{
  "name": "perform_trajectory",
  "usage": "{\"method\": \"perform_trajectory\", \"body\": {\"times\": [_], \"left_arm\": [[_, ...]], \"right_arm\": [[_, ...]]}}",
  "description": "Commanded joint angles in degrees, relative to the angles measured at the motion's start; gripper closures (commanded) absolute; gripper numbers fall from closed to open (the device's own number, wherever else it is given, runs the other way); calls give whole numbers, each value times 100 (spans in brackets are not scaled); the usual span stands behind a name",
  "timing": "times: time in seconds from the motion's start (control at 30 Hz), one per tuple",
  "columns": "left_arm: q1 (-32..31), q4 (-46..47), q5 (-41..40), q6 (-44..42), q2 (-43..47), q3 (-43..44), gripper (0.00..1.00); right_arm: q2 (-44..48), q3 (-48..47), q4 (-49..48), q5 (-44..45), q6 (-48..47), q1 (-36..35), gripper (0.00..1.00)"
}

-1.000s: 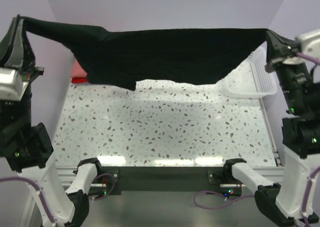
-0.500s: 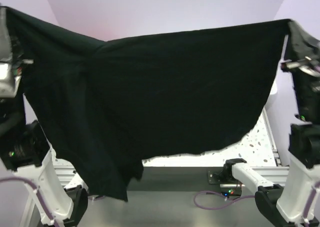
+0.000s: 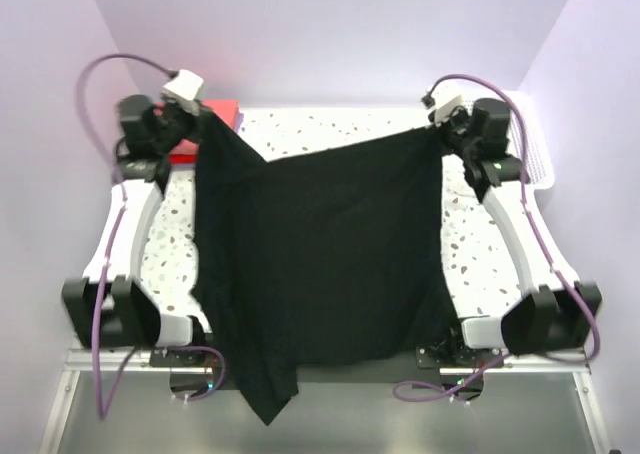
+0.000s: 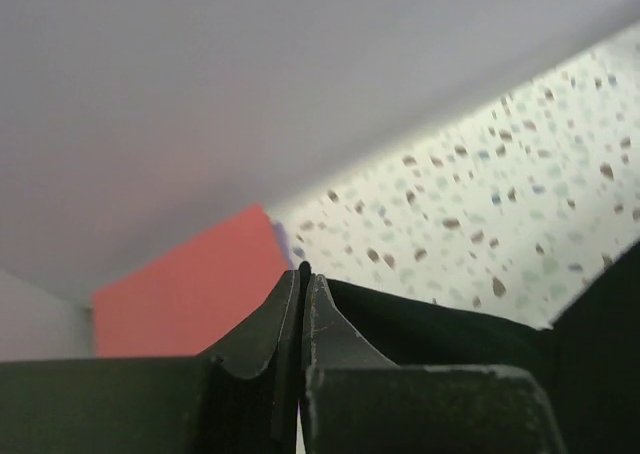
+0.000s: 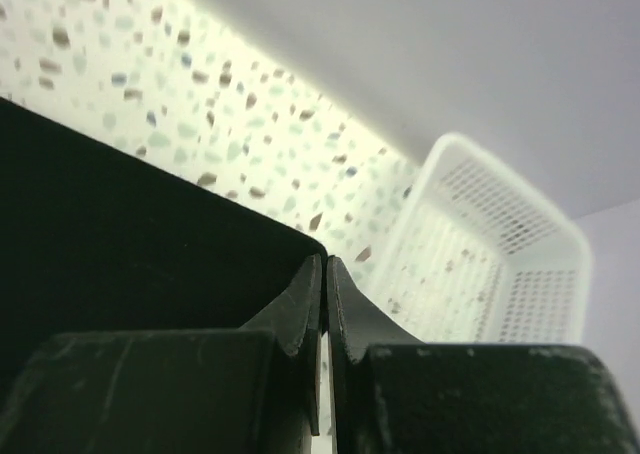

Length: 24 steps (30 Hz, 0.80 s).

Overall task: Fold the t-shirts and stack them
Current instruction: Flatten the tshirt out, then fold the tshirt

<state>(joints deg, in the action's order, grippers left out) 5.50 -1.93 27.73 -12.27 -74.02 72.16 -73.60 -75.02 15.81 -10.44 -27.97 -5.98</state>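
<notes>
The black t-shirt is held spread out above the table, its near end hanging past the front edge. My left gripper is shut on its far left corner. My right gripper is shut on its far right corner. In the left wrist view the fingers pinch a thin edge of black cloth, with a coral-red t-shirt just behind. The right wrist view has its fingers closed on the black t-shirt's corner. The coral-red t-shirt sits folded at the back left.
A white lattice basket stands at the back right edge, also in the right wrist view. Speckled tabletop shows on both sides of the cloth. Purple walls close in the back and sides.
Both arms have swung from high and near the camera down toward the far side of the table. The black t-shirt, earlier hanging stretched in the air, is now held lower over the table.
</notes>
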Motion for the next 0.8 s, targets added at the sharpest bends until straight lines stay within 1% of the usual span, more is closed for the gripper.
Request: {"method": "perform_trajectory", "body": {"times": [0.0,0.03,0.07,0.1,0.13,0.17,0.2,0.27,0.3,0.33,0.4,0.47,0.53,0.57,0.63,0.67,0.7,0.73,0.77], "left_arm": [[-461,790,-178,-477,-699,-106,100],[-488,904,-319,-399,-1319,-10,100],[-497,1018,-355,-355,-1648,130,100],[-497,1028,-399,-311,-1981,514,100],[-506,1011,-400,-302,-2620,753,100],[-497,941,-400,-311,-2922,1008,100],[-506,914,-400,-224,-3430,1472,100],[-506,705,-251,-214,-3890,1975,100],[-506,668,-250,-197,-4223,2395,100],[-506,625,-267,-162,-4357,2556,100],[-506,537,-268,-188,-4646,2960,100],[-497,309,-276,-232,-4744,3215,100],[-506,11,-154,-398,-4666,3226,100],[-506,-209,-101,-494,-4579,3060,100],[-506,-333,-4,-706,-4079,2709,100],[-506,-369,5,-785,-3868,2272,100],[-497,-404,-21,-933,-3431,2032,100],[-636,-500,-56,-1022,-3209,1795,100],[-655,-571,-109,-1110,-2998,1358,100]], "right_arm": [[-696,128,-939,-117,-376,-9,100],[-943,111,-1035,-47,-411,-17,100],[-1180,24,-1123,93,-455,-35,100],[-1731,-73,-1159,129,-516,-26,100],[-1963,-161,-1212,208,-578,-52,100],[-2243,-388,-1282,313,-578,-53,100],[-2664,-555,-1213,332,-613,-44,100],[-3071,-1003,-1177,358,-692,-61,100],[-3229,-1127,-1116,349,-754,-61,100],[-3509,-1320,-1098,349,-893,-61,100],[-3730,-1488,-1072,376,-956,-61,100],[-3959,-1733,-967,323,-1018,-61,100],[-4013,-1822,-835,210,-1027,-61,100],[-4013,-1866,-791,174,-1035,-61,100],[-3899,-1797,-650,25,-1035,-61,100],[-3838,-1744,-580,-45,-1053,-61,100],[-3741,-1674,-501,-107,-1070,-53,100],[-3653,-1508,-431,-212,-1175,-53,100],[-3452,-1402,-378,-274,-1237,-53,100]]}}
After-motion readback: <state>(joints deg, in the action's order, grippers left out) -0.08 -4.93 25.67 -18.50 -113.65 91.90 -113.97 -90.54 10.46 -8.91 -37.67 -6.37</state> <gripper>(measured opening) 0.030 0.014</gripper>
